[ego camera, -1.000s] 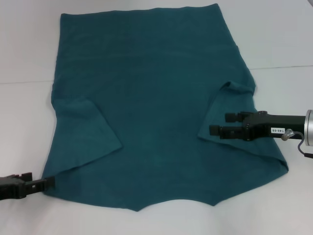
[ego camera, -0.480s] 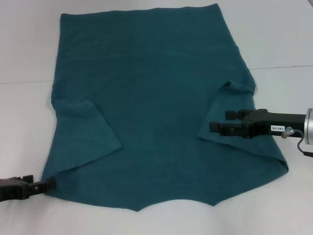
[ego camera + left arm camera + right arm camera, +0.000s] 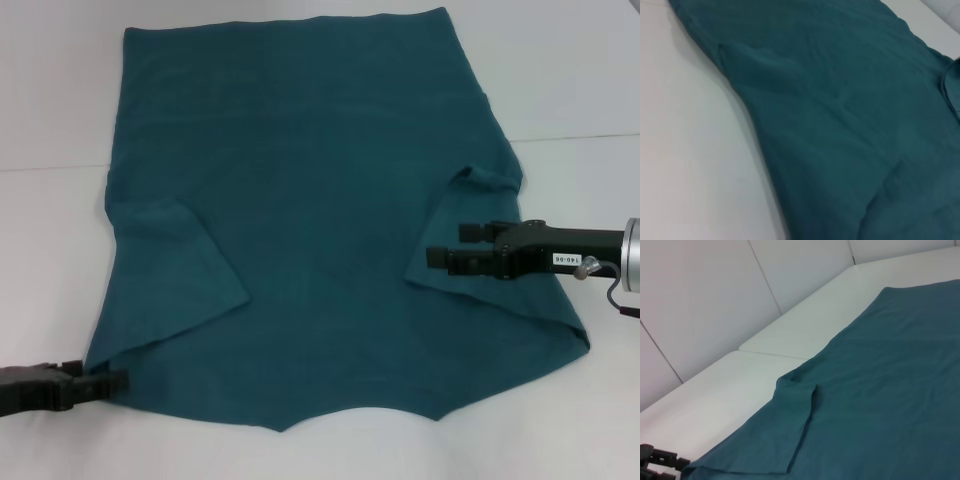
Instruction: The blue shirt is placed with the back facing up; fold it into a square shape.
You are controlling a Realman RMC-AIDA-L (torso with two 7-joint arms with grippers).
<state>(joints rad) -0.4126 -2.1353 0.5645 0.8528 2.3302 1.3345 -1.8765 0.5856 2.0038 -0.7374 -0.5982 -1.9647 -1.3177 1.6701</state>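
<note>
The blue shirt [image 3: 310,220] lies flat on the white table, plain side up, with both sleeves folded inward. My left gripper [image 3: 100,376] lies low at the shirt's near left corner, fingers open, its tip touching the cloth edge. It also shows in the right wrist view as the left gripper [image 3: 657,460] beside that corner. My right gripper [image 3: 447,246] hovers open over the folded right sleeve [image 3: 470,215]. The left wrist view shows only shirt cloth [image 3: 850,125] and table.
The white table [image 3: 50,250] has bare room on both sides of the shirt and along the near edge. A seam between table panels [image 3: 575,137] runs across the far part. White wall panels [image 3: 715,300] stand behind the table.
My left gripper has slid right, and its tip now reaches the shirt's near left corner. My right gripper has stayed almost still over the sleeve. The shirt has not moved.
</note>
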